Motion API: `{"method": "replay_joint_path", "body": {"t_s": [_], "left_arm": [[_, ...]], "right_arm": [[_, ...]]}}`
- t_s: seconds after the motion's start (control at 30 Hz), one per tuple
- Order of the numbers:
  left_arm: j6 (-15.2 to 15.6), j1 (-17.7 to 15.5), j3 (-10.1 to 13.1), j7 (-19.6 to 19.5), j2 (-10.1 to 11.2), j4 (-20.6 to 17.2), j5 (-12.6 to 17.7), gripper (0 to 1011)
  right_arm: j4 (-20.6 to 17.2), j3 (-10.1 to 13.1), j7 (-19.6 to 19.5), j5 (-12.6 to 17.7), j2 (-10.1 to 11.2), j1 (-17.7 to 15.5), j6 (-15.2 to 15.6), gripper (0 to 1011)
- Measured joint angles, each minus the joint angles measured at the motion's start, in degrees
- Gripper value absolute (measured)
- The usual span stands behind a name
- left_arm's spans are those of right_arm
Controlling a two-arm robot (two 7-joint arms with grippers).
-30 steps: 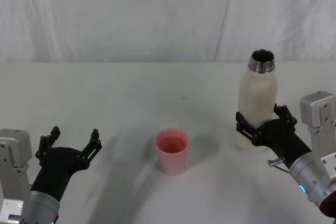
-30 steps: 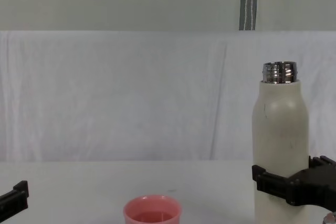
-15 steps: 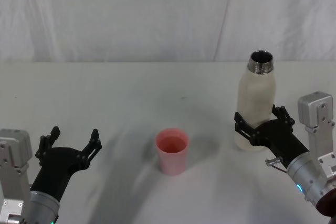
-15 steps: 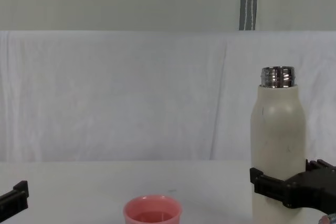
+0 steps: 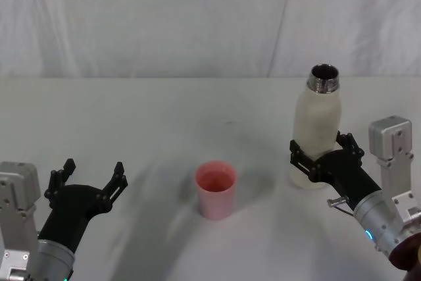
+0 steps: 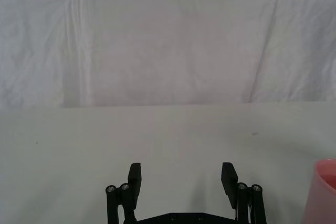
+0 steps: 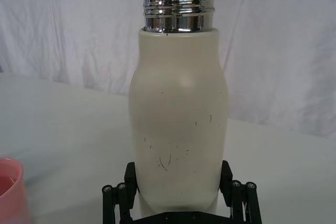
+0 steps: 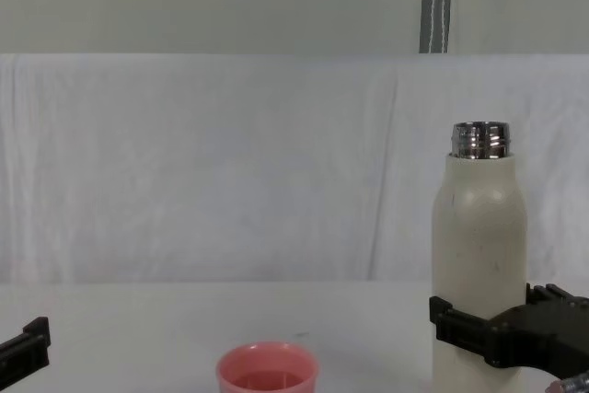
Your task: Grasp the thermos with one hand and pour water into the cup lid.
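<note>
We see the thermos [image 5: 318, 135] standing upright toward the right side of the table [image 5: 164, 116], its cap off and its steel neck open at the top. The right gripper [image 5: 320, 161] is clamped around the lower part of the bottle, one black finger on each side. From the head view we cannot tell whether the thermos base touches the table or sits just above it.

The right wrist view brings us close to the cream wall of the thermos [image 7: 177, 124], where small dark scratches and the threaded steel neck are plain, and the fingers [image 7: 122, 195] press against both sides near the bottom. The rim of the cup lid [image 7: 10, 190] shows at one edge there.

The cup lid [image 5: 216, 189] stands upright near the middle of the table, toward the front edge, well apart from the thermos. From above we look into its pink interior; whether it holds water we cannot tell. The chest view gives us the side profile instead: the thermos [image 8: 476, 255] towers over the low cup lid [image 8: 267, 370].

The left gripper [image 5: 89, 182] hovers near the front left corner, its claw spread apart. In the left wrist view its fingers [image 6: 134, 178] stand wide with nothing between them.
</note>
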Motion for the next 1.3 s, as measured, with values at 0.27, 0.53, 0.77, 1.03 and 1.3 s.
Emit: {"method": "replay_joint_path", "body": {"t_s": [0.27, 0.53, 0.77, 1.03, 1.3], "left_arm": [[0.00, 0.00, 0.00, 0.00, 0.00, 0.00, 0.00, 1001], [0.00, 0.00, 0.00, 0.00, 0.00, 0.00, 0.00, 1001], [0.00, 0.00, 0.00, 0.00, 0.00, 0.00, 0.00, 1001], [0.00, 0.00, 0.00, 0.00, 0.00, 0.00, 0.00, 1001], [0.00, 0.00, 0.00, 0.00, 0.00, 0.00, 0.00, 1001]], "right_arm": [[0.93, -0.31, 0.01, 0.21, -0.21, 0.47, -0.43, 949], [1.83, -0.64, 0.02, 0.25, -0.47, 0.89, -0.79, 949], [2.60, -0.89, 0.05, 0.41, -0.78, 1.42, -1.07, 949], [3.44, -1.17, 0.08, 0.53, -1.08, 1.95, -1.27, 949], [3.88, -1.29, 0.13, 0.59, -1.14, 2.28, -1.36, 949]]}}
